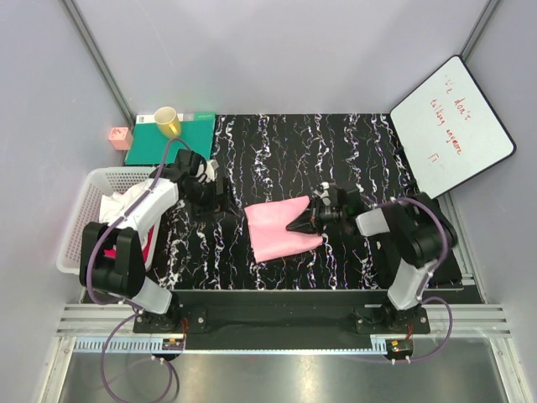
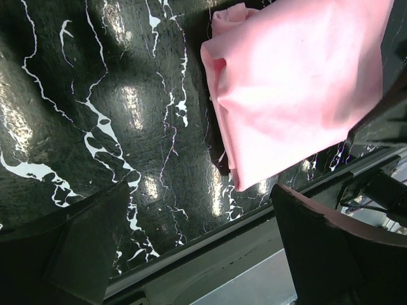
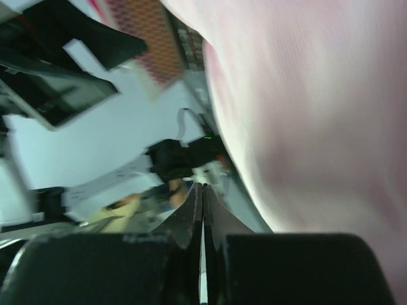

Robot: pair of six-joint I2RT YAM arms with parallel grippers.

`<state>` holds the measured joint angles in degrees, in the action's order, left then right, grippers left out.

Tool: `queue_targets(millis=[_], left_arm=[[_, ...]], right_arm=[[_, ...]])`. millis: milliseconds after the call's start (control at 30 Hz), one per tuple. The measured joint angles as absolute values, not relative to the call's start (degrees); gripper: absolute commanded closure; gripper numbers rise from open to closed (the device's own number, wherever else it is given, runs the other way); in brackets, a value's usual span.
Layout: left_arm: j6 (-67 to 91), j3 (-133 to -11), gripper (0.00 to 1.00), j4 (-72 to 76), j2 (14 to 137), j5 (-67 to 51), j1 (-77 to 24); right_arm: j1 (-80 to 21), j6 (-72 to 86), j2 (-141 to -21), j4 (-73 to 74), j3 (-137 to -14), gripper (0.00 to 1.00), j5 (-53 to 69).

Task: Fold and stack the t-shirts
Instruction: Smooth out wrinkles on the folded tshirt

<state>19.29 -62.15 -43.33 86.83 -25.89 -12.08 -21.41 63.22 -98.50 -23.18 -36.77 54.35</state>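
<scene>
Light pink t-shirt (image 1: 281, 228), folded into a flat packet, lies mid-table on the black marbled table (image 1: 352, 143). In the top view its long axis runs roughly 9 to 3 o'clock. My right pincer (image 1: 298, 224), fingers pressed together with no cloth visibly between them, sits over its 3 o'clock edge. My left pincer (image 1: 216, 201) stands wide open and empty, just off the 9 o'clock edge. The cloth is smooth and matte, bunched at one corner. Judged: my right arm is nearer.

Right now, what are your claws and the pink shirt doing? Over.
Left claw open, holding nothing. Right claw shut at edge of pink t-shirt. More cloth in basket.
</scene>
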Motion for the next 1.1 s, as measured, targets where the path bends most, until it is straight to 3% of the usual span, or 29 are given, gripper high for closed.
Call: queue_targets(millis=[100, 200, 467, 533, 700, 800, 900, 1100], left_arm=[[19.2, -61.8, 0.01, -43.4, 86.5, -25.8, -12.2], [19.0, -61.2, 0.01, -43.5, 86.1, -25.5, -12.2], [19.0, -60.5, 0.01, -44.1, 84.3, -24.8, -12.2], [19.0, -60.5, 0.01, -44.1, 83.9, -24.6, -12.2], [19.0, -60.5, 0.01, -44.1, 83.8, -24.3, -12.2], [19.0, -60.5, 0.01, -44.1, 83.8, -24.2, -12.2], [19.0, -60.5, 0.01, -44.1, 83.9, -24.1, -12.2], [19.0, -60.5, 0.01, -44.1, 83.9, -24.2, -12.2]], right_arm=[[-21.5, 76.2, -108.8, -46.2, -36.9, 1.00, 58.6], [-21.6, 85.4, -116.6, -60.3, -37.9, 1.00, 60.9], [-22.1, 88.9, -121.9, -73.1, -34.3, 1.00, 63.0], [-22.2, 83.7, -119.7, -67.7, -33.3, 1.00, 63.1], [-22.5, 59.1, -111.0, -26.6, -41.0, 1.00, 56.5], [-22.5, 50.2, -109.8, -11.9, -45.4, 1.00, 53.6], [-22.5, 44.8, -110.7, -5.3, -47.0, 1.00, 52.5], [-22.5, 40.5, -112.9, -5.8, -48.0, 1.00, 54.1]])
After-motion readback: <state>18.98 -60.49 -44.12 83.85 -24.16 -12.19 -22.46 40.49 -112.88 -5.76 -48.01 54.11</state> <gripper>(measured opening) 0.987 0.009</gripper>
